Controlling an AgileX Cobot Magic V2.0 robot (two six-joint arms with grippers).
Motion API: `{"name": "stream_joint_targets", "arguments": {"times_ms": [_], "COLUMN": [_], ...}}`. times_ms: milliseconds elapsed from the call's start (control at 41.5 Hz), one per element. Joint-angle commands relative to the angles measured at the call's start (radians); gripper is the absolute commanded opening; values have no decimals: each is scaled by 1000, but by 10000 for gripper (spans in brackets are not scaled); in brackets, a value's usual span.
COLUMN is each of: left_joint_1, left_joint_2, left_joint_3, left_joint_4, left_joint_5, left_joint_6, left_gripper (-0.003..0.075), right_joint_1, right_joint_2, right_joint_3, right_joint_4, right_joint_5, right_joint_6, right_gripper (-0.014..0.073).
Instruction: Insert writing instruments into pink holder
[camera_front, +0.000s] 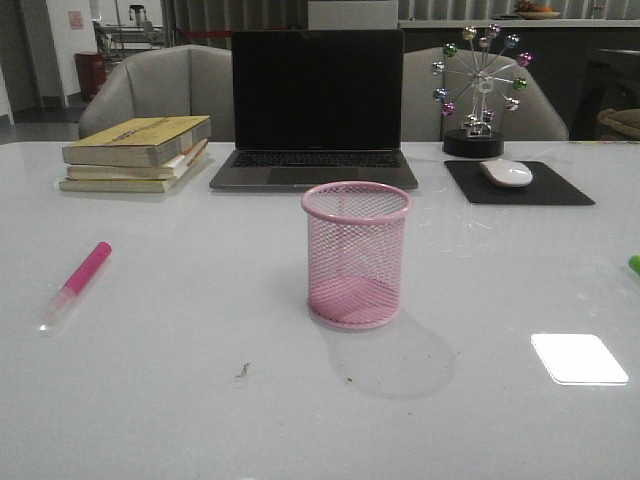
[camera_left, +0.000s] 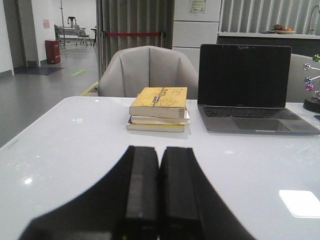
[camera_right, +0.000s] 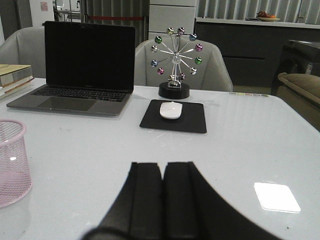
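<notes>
The pink wire-mesh holder (camera_front: 356, 255) stands upright and empty at the middle of the white table; its side also shows in the right wrist view (camera_right: 12, 162). A hot pink marker (camera_front: 78, 280) lies flat at the left, whitish end toward the front. Only a sliver of the lime green marker (camera_front: 634, 264) shows at the right edge. Neither arm appears in the front view. My left gripper (camera_left: 159, 150) is shut with nothing between its fingers, above bare table. My right gripper (camera_right: 164, 166) is likewise shut and empty, to the right of the holder.
A stack of books (camera_front: 138, 152) sits at the back left, an open laptop (camera_front: 315, 110) behind the holder, and a mouse (camera_front: 506, 173) on a black pad with a ferris-wheel ornament (camera_front: 478, 95) at the back right. Chairs stand beyond the table.
</notes>
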Motion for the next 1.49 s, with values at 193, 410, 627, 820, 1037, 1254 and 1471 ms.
{"name": "stream_joint_targets", "arguments": {"times_ms": [193, 410, 627, 820, 1037, 1254, 1471], "left_joint_1": [-7, -7, -7, -7, -7, -7, -7], "left_joint_2": [-19, -19, -19, -19, -19, 6, 130], "left_joint_3": [2, 2, 2, 2, -87, -278, -489], "left_joint_4": [-8, -8, -8, -4, -4, 1, 1], "left_joint_5": [-92, -92, -92, -112, -152, -128, 28], "left_joint_6": [-3, -3, -3, -3, -3, -3, -3], "left_gripper": [91, 91, 91, 91, 91, 91, 91], "right_joint_1": [-6, -6, -6, -5, -4, -4, -4], "right_joint_2": [-20, -20, -20, -20, -20, -5, 114], "right_joint_3": [-7, -7, -7, -7, -104, -334, -565], "right_joint_4": [-3, -3, -3, -3, 7, 7, 7], "right_joint_5": [-92, -92, -92, -117, -124, -4, 136], "right_joint_6": [1, 1, 1, 1, 1, 1, 1], "right_gripper": [55, 55, 55, 55, 55, 55, 55]}}
